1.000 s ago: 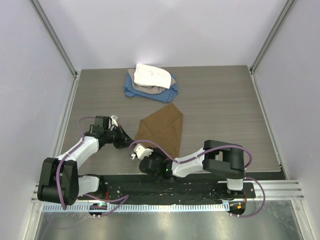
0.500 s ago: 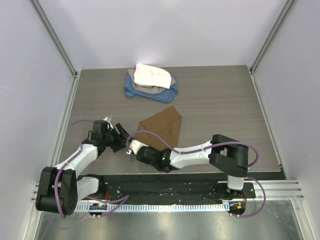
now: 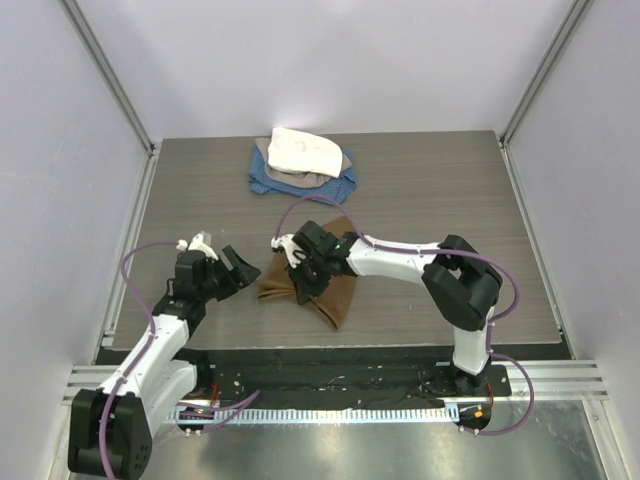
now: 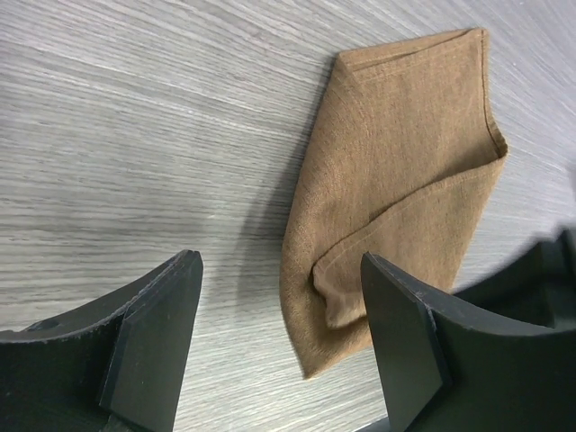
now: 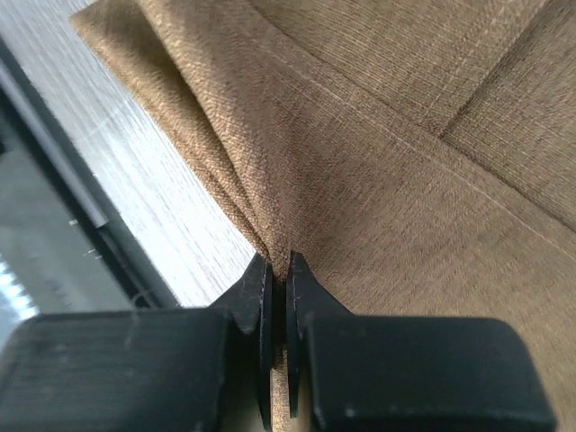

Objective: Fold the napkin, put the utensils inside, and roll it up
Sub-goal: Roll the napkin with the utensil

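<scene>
On the grey wood-grain table, the tan napkin lies partly folded near the front edge, between my arms. My right gripper is pinched tight on a creased edge of it; the left gripper hangs spread just beside the cloth, touching nothing. That pinch looks thin, perhaps catching both layers, so a pull could slip free or drag the whole napkin and undo the fold.
</scene>
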Controlling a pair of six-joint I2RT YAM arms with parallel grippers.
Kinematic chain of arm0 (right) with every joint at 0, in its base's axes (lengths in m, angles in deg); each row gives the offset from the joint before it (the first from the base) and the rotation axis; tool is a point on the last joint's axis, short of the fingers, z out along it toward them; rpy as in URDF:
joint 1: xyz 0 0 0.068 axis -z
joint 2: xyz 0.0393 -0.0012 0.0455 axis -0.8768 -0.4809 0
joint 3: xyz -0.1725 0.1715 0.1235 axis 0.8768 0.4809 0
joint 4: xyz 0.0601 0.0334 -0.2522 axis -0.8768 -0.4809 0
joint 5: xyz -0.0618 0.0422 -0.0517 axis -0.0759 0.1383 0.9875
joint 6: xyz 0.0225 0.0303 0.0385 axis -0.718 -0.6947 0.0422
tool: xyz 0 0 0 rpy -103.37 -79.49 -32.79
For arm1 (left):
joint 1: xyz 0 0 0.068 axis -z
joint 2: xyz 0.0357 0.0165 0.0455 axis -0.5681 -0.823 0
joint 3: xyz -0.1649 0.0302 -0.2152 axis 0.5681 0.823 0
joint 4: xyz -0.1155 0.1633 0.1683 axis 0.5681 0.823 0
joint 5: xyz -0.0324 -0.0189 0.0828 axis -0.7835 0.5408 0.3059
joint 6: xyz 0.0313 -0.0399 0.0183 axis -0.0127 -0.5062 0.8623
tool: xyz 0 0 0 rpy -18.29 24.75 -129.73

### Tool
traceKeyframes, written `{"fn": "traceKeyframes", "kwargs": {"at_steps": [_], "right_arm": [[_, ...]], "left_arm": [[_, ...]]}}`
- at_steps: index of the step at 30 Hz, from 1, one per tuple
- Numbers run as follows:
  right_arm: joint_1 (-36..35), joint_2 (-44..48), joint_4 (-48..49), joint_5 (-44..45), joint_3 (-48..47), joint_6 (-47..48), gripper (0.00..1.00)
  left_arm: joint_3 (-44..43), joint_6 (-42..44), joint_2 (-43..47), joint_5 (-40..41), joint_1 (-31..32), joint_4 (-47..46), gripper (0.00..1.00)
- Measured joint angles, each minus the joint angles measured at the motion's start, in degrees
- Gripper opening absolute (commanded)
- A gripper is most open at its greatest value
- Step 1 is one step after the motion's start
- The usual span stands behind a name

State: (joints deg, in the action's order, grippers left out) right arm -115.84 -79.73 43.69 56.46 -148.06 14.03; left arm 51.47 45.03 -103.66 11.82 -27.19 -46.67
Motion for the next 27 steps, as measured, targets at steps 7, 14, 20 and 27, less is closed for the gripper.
{"fn": "traceKeyframes", "kwargs": {"at_steps": [7, 14, 20, 27], "right_arm": [[6.08, -6.32, -1.99, -12.83, -2.29, -1.29, 0.01], [8.35, -10.71, -3.54, -20.46, -4.83, -2.05, 0.01], [9.31, -12.59, -4.15, -23.61, -6.14, -3.02, 0.01], [9.68, -12.9, -4.15, -24.33, -6.19, -3.28, 0.01]], "left_arm": [[2.73, 0.17, 4.94, -1.49, 1.27, -0.13, 0.76], [4.61, -2.43, 8.66, -5.92, 5.07, 0.11, 0.74], [4.61, -5.33, 14.32, -8.68, 9.05, 1.99, 0.75], [4.61, -9.2, 13.53, -11.93, 10.88, 4.11, 0.75]]}}
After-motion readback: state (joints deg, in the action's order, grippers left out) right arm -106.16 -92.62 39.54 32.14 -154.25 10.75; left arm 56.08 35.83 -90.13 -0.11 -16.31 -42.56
